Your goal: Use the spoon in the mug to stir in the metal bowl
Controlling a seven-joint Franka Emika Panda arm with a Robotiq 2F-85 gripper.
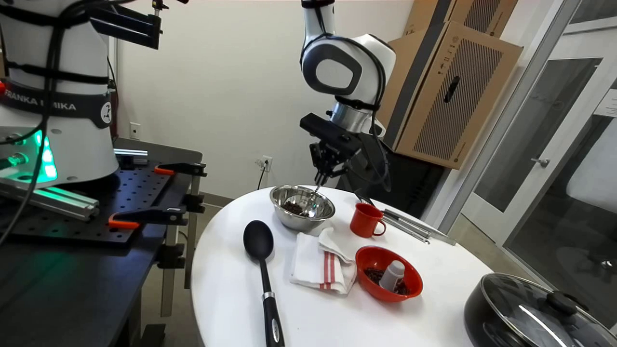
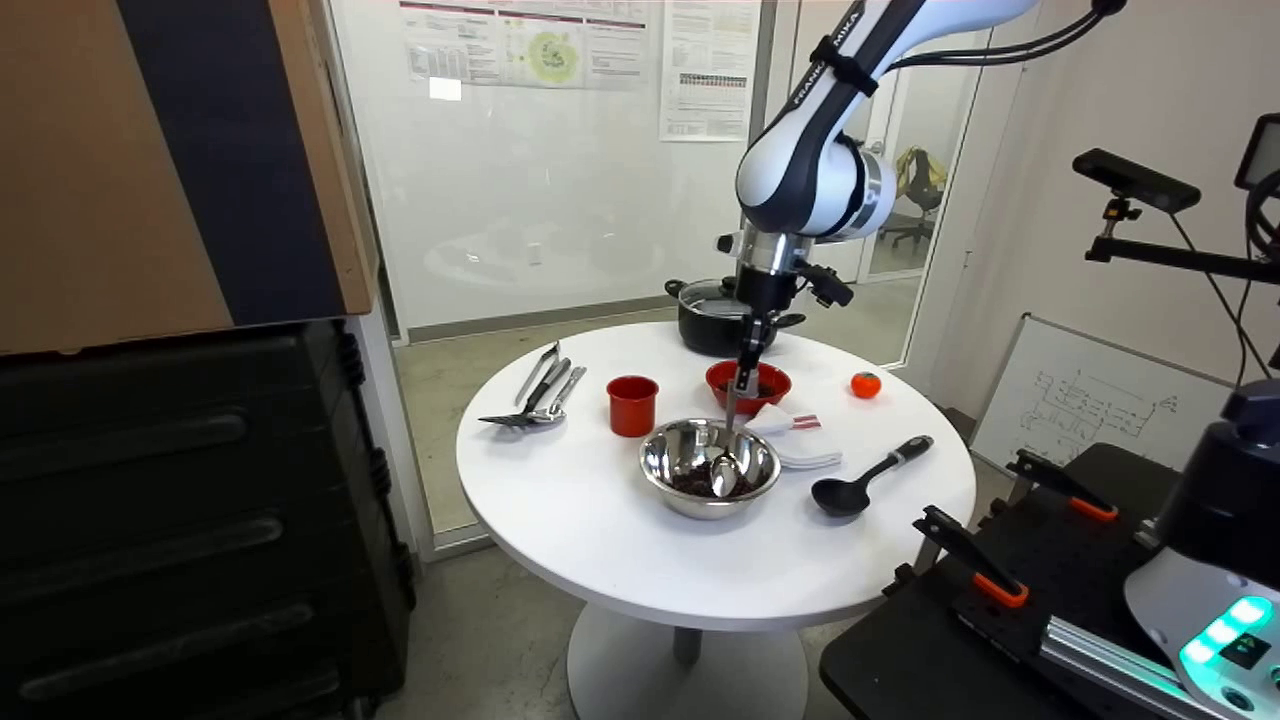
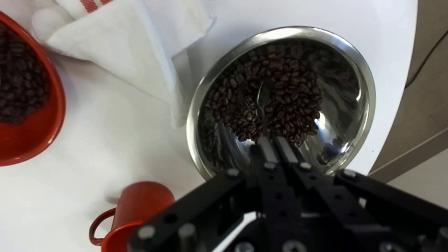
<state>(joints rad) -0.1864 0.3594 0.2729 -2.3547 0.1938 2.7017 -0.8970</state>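
Note:
The metal bowl (image 1: 301, 221) stands on the white table with dark beans in it; it also shows in an exterior view (image 2: 705, 507) and the wrist view (image 3: 369, 92). The spoon (image 2: 724, 474) is silver and hangs head down inside the bowl; in the wrist view its head (image 3: 264, 96) is over or among the beans, I cannot tell how deep. My gripper (image 3: 274, 140) is shut on the spoon's handle, above the bowl, as also seen in both exterior views (image 1: 322, 178) (image 2: 741, 388). The red mug (image 1: 365, 220) stands upright beside the bowl, also in the wrist view (image 3: 143, 203), with no spoon visible in it.
A white cloth (image 1: 313, 262) lies by the bowl. A red bowl (image 1: 373, 286) holds beans and a pale cup (image 1: 392, 274). A long black spoon (image 1: 259, 241), a lidded pot (image 1: 506, 308), metal utensils (image 2: 550, 395) and a tomato (image 2: 865, 385) are also on the table.

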